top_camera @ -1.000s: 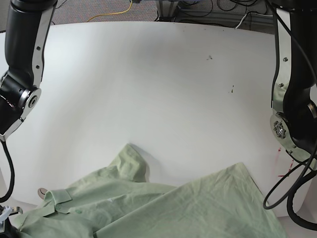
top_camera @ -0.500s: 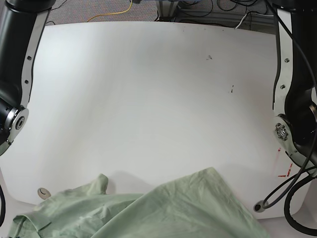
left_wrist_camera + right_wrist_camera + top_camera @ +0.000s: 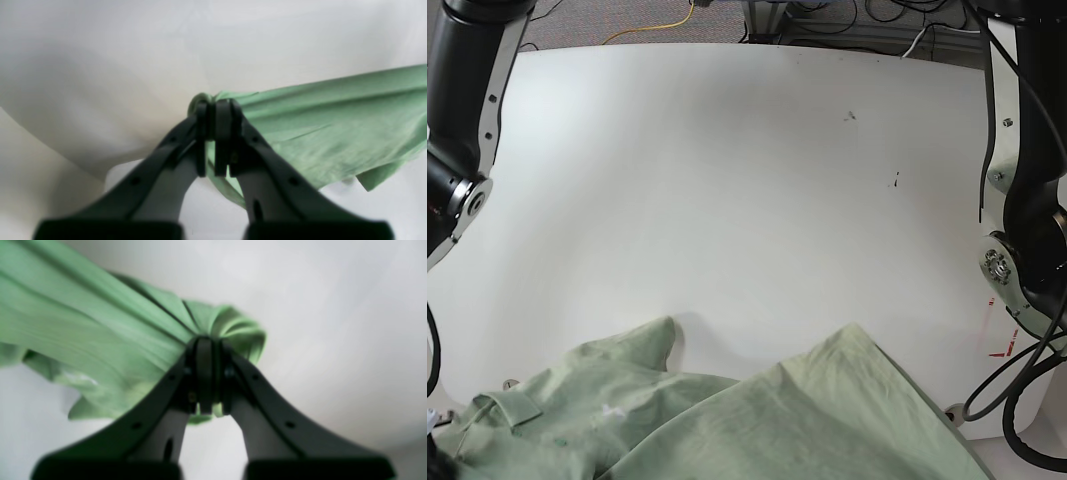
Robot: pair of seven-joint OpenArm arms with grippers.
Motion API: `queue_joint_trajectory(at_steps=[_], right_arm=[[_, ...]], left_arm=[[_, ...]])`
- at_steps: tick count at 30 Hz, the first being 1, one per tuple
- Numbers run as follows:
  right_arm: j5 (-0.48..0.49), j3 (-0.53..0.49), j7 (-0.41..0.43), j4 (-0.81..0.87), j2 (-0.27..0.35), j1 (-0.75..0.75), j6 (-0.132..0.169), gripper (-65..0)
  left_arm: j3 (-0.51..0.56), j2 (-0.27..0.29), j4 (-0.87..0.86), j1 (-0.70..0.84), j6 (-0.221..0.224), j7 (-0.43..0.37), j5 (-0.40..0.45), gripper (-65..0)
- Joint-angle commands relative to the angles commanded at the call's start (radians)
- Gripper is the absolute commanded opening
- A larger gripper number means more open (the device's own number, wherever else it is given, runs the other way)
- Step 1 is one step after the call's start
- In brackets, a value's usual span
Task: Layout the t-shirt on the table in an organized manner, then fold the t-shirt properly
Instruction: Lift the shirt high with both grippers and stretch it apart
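The pale green t-shirt point(image 3: 757, 430) lies bunched along the near edge of the white table point(image 3: 727, 180), with its collar at the bottom left. In the left wrist view my left gripper point(image 3: 213, 111) is shut on a gathered corner of the t-shirt point(image 3: 333, 116), which stretches off to the right. In the right wrist view my right gripper point(image 3: 207, 345) is shut on a puckered fold of the t-shirt point(image 3: 83, 333), which drapes off to the left. Both grippers are below the frame in the base view.
The left arm point(image 3: 1022, 270) stands at the table's right edge and the right arm point(image 3: 457, 190) at its left edge. A red marking point(image 3: 997, 340) and a grommet hole point(image 3: 954, 410) lie near the right corner. Dark specks point(image 3: 895, 181) dot the far side.
The t-shirt was dragged toward the near edge, then shifted back a little farther onto the table. Its collar shows again at the bottom left. Both arms moved with it.
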Motion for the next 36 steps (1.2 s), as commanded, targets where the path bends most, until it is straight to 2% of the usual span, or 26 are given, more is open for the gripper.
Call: queue_joint_trajectory(at_steps=[5,12,20,26,29,36], right_arm=[[0.014,0.075,-0.005,0.075,-0.017,-0.164,0.0,-65.0],[0.115,0.176,-0.005,0.164,-0.034,-0.393,0.0,-65.0],[0.153,0.227,-0.005,0.273,-0.078,-0.611,0.0,-65.0],[0.158,0.256,-0.005,0.327,-0.092,-0.723,0.0,-65.0],[0.158,0.259,-0.005,0.331,-0.101,-0.778,0.0,-65.0],[0.158,0.261,-0.005,0.354,-0.126,-0.893,0.0,-65.0]], left_arm=[[-0.04,0.0,0.121,0.17,-0.005,0.0,-0.003,-65.0],[-0.089,-0.002,0.267,0.4,-0.052,0.0,-0.009,-65.0],[-0.161,0.002,0.345,0.666,-0.087,0.0,-0.011,-65.0],[-0.213,0.012,0.4,0.824,-0.094,0.0,-0.012,-65.0],[-0.242,0.028,0.407,0.888,-0.095,0.0,-0.04,-65.0],[-0.333,0.025,0.407,1.037,-0.087,0.0,-0.155,-65.0]])
